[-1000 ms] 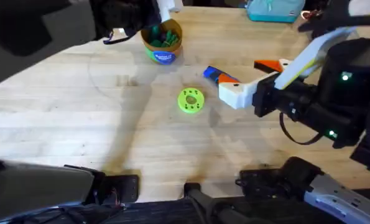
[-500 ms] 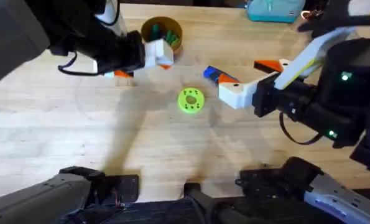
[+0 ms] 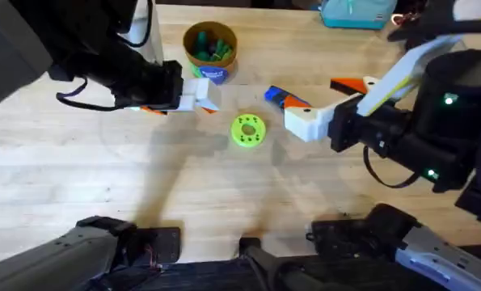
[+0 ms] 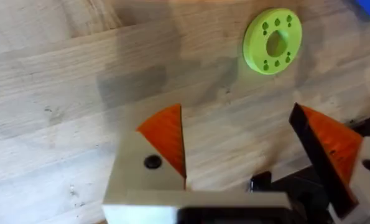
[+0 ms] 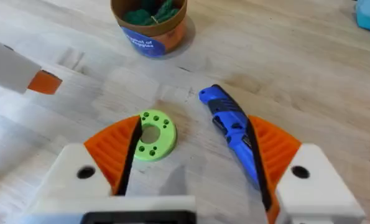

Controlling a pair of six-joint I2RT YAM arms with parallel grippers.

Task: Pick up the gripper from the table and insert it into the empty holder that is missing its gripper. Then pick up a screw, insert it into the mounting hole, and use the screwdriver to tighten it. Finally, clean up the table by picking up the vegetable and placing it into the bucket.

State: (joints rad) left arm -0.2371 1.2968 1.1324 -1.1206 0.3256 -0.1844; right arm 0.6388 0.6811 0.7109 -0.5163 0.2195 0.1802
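The wooden surface (image 3: 78,174) carries everything. Over its left half the left arm reaches in toward the middle, its gripper (image 3: 198,99) hanging just near-left of the bucket (image 3: 210,50); its white fingers (image 4: 148,163) with orange pads stand spread apart over bare wood, holding nothing. From the right the right arm reaches toward the centre, its gripper (image 3: 303,121) low over the surface just right of the lime-green disc (image 3: 248,130), with its fingers (image 5: 110,152) also spread wide and empty.

The bucket, yellow with a blue label, stands upright at the far middle with green pieces (image 5: 150,11) inside it. A teal box (image 3: 357,12) sits at the far right edge.

The lime-green disc, ringed with small holes, lies flat near the middle. The screwdriver (image 3: 286,99), blue-bodied, lies on its side just far-right of the disc and apart from it, close beside the right gripper. An orange pad of the right gripper shows farther right.
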